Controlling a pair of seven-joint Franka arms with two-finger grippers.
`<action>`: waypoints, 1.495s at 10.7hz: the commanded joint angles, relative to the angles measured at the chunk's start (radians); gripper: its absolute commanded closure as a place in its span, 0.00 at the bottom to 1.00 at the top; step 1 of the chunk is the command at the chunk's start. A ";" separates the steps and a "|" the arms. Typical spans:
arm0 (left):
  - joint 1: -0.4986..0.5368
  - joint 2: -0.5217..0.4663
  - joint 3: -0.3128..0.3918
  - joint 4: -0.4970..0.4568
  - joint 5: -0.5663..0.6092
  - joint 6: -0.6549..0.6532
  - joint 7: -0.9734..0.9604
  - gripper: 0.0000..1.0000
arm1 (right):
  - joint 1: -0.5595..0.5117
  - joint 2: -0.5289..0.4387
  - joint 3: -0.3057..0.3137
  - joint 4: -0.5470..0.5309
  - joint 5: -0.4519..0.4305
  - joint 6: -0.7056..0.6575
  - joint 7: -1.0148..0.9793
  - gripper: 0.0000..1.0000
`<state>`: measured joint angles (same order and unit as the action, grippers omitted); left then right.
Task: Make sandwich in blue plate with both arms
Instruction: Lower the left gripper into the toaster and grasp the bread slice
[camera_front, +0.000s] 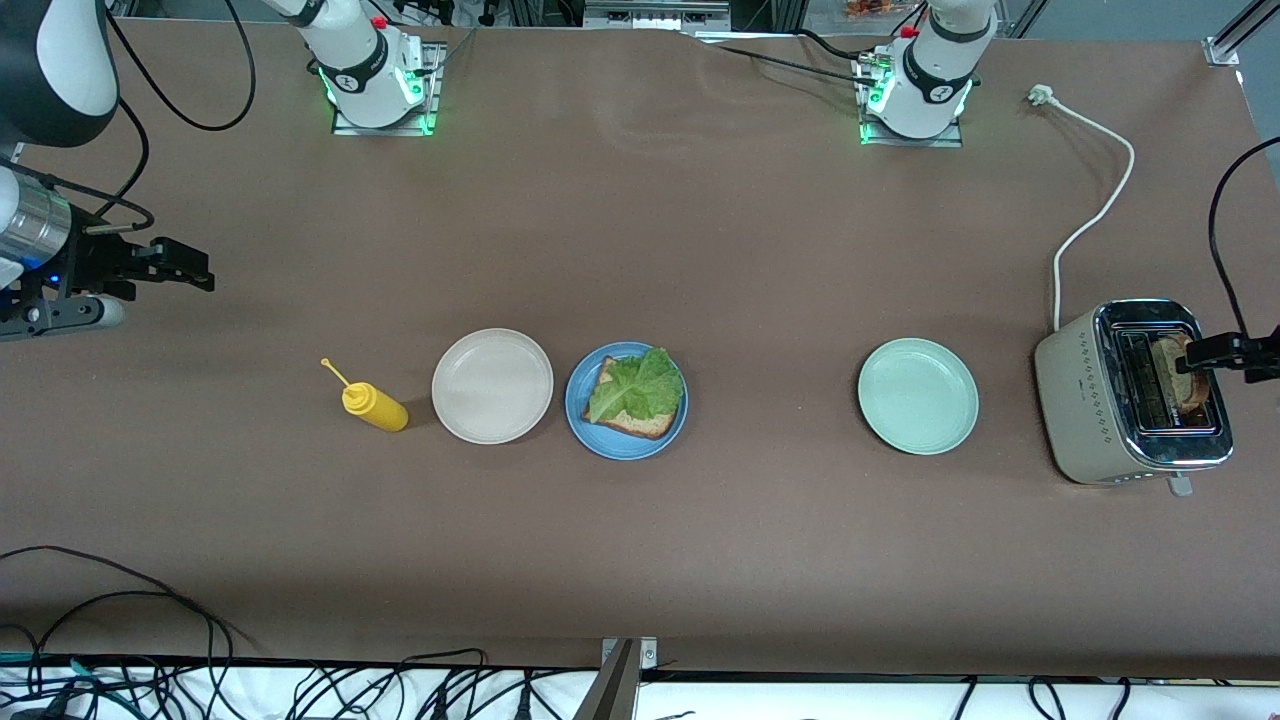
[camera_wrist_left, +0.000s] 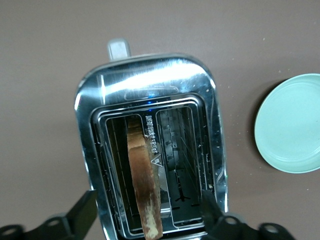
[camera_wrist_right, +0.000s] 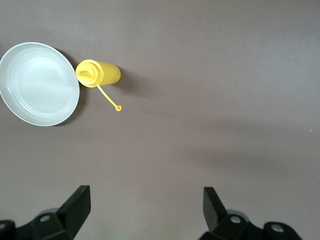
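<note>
Left gripper (camera_wrist_left: 145, 212) over toaster (camera_front: 1130, 395), fingers spread astride upright bread slice (camera_wrist_left: 144, 182), lengthwise in slot. Right gripper (camera_wrist_right: 145, 212) waits, fingers spread, near mustard bottle (camera_wrist_right: 97, 73). Blue plate (camera_front: 626, 401): bread+lettuce, front view only.

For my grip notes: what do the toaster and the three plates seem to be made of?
Toaster: apparently polished metal top, mirror glare in the left wrist view; matte beige sides, possibly plastic. Blue plate, white plate, green plate: smooth, perhaps plastic or ceramic.
</note>
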<state>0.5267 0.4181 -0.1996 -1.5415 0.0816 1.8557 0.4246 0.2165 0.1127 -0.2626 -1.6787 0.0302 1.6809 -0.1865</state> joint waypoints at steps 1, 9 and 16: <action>0.012 0.021 -0.008 -0.028 0.012 0.013 0.026 0.36 | -0.003 0.031 -0.010 0.051 -0.024 -0.029 0.007 0.00; -0.001 -0.008 -0.020 -0.009 0.165 -0.042 0.002 1.00 | -0.003 0.031 -0.009 0.060 -0.042 -0.041 0.004 0.00; -0.016 -0.109 -0.061 0.053 0.227 -0.153 0.003 1.00 | -0.003 0.031 -0.009 0.062 -0.042 -0.041 0.002 0.00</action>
<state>0.5233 0.3635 -0.2499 -1.4936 0.2740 1.7399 0.4265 0.2125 0.1366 -0.2696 -1.6426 0.0032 1.6618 -0.1848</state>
